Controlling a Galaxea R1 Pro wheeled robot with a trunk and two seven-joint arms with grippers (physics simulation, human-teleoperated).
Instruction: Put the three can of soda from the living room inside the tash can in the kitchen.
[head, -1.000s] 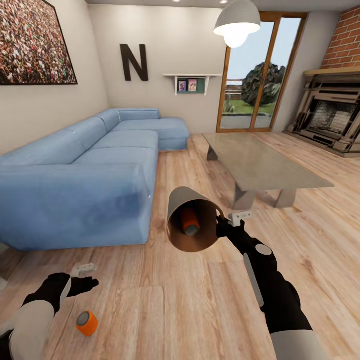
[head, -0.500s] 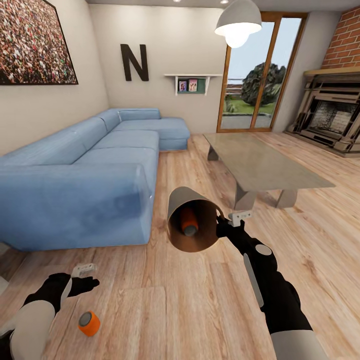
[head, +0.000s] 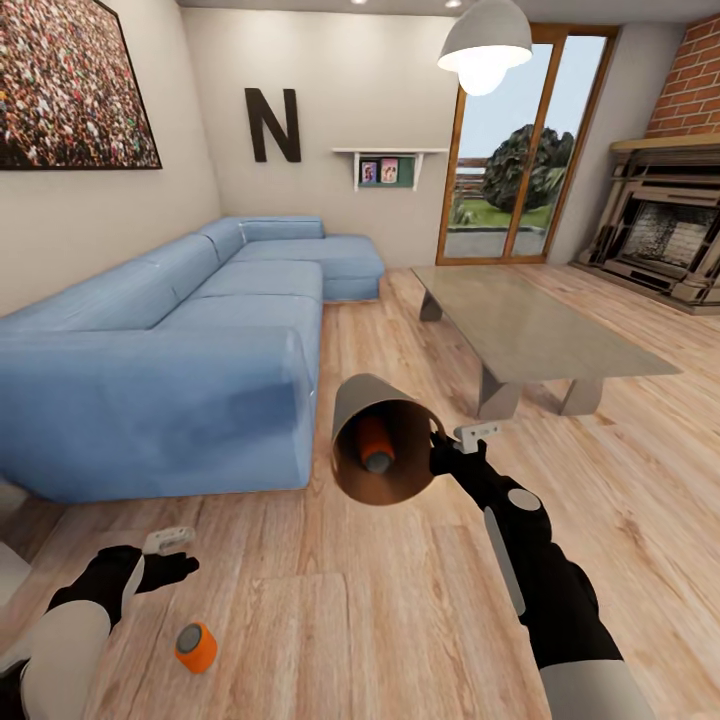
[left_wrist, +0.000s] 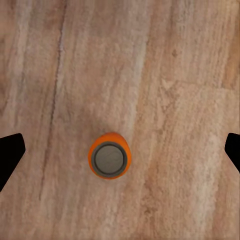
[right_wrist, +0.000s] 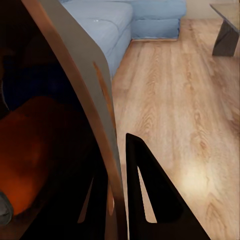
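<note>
Here, in the living room, we find the loose orange soda can (head: 196, 647) standing upright on the wood floor (head: 400, 620), its long axis vertical and its grey top facing up, just short of the blue sofa (head: 170, 370). Our left claw (head: 168, 541) hangs above that can with nothing in it; in the left wrist view the can (left_wrist: 109, 156) sits almost midway between the two dark fingertips (left_wrist: 9, 152), which stand wide apart at either edge, so we judge the coming move to be a near-straight drop onto it. The left arm is plainly the nearer one. Our right claw (head: 462, 438) is clamped on the rim of the trash can (head: 380, 450), one finger inside the wall and one outside, as the right wrist view (right_wrist: 117, 200) shows, and holds it off the floor, tipped on its side with its mouth toward us, between the sofa and the low table (head: 540, 340). Inside lies a second orange can (head: 376, 444); the right wrist view also shows a dark blue shape (right_wrist: 35, 85) deeper in, which we take to be the third can, though it is too murky to be sure.
</note>
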